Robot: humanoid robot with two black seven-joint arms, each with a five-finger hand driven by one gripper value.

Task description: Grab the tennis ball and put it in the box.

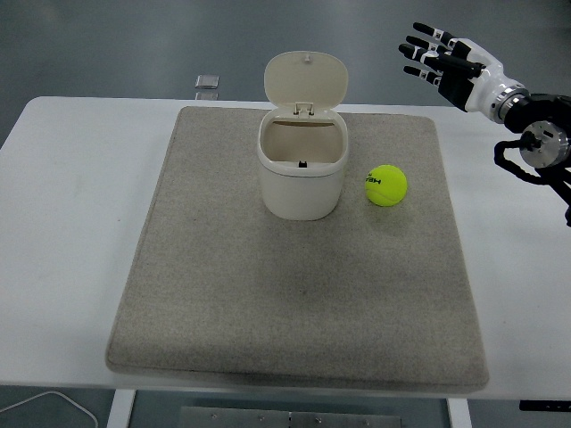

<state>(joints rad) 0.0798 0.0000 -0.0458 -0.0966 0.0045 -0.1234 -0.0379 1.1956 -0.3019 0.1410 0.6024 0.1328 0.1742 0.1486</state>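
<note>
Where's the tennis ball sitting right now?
In the head view, the tennis ball rests on the grey mat, just right of the open white box and apart from it, below and left of the raised right hand.

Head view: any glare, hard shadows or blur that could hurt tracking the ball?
Head view: lighting is soft and even, no blown-out glare on the white table; the tennis ball and the box cast only faint shadows on the grey mat; the ball is sharp with print visible; the right hand shows no motion blur.
</note>
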